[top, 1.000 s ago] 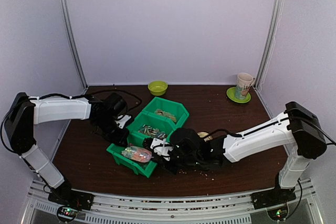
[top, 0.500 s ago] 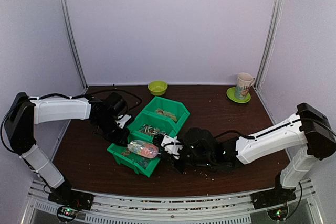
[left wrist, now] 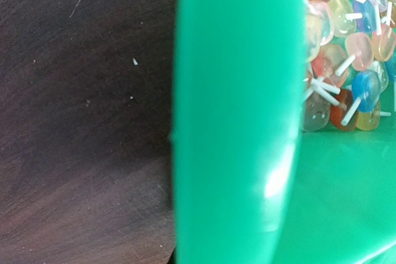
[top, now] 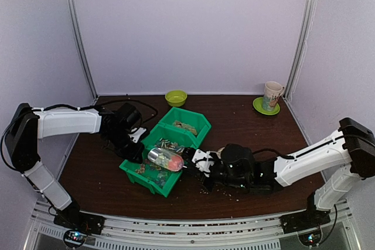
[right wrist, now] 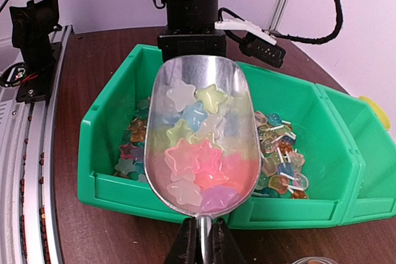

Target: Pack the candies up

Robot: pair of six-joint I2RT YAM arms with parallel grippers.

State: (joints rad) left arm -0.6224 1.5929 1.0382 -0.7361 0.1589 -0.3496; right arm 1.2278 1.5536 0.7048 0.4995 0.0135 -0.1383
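Hauled the shiny metal scoop (right wrist: 199, 73) up out of the green plastic bin (right wrist: 111, 191) just then, heaped with pastel star-shaped candies (right wrist: 198, 165). Right end effector (right wrist: 201, 246) clenched on its handle, left end effector (top: 133, 147) pinched on the bin wall. Pouring next, probably.

No legible text, label, brand, number or sign appears in any view; the printed pattern on the mug (top: 272, 95) is too small to read.

A blurred green bin wall (left wrist: 235, 115) fills the left wrist view, hiding the tips of the left claw (top: 135, 149); the candies (left wrist: 346, 60) run off its right edge. The handle of the scoop (right wrist: 201, 134) is cut off below. What lies in the farthest bin (top: 191, 116) is too small to name.
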